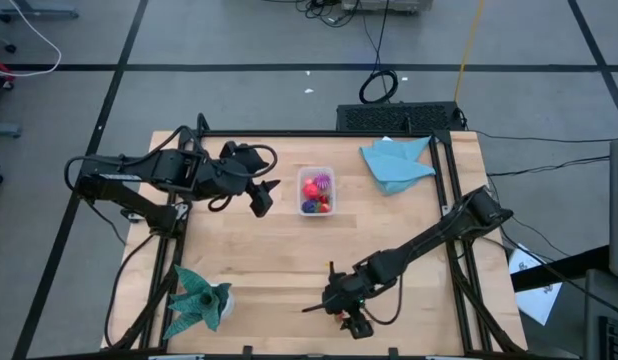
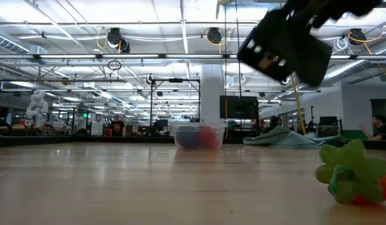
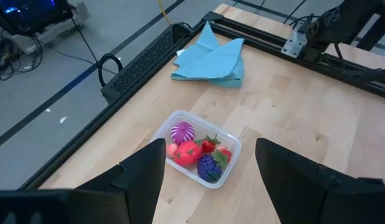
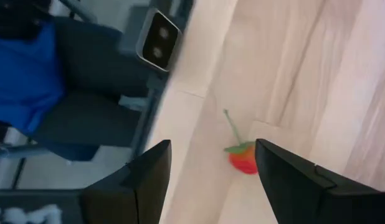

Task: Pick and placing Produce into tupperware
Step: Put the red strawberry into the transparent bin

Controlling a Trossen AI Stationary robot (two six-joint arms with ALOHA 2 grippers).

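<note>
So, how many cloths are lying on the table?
1: a light blue cloth at the far edge beside the tub.

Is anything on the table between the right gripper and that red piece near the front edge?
Nothing visible: the right gripper hangs open just over the red piece, with only bare table between.

L gripper (image 3: 208,180) fingers spread wide, hovering to the left of the tupperware (image 3: 233,163). Tub holds the produce (image 3: 197,154): pink-purple ball, red ones, a dark purple one, maybe five in all. Light blue cloth (image 3: 209,58) lies crumpled w/ table edge beyond.
</note>
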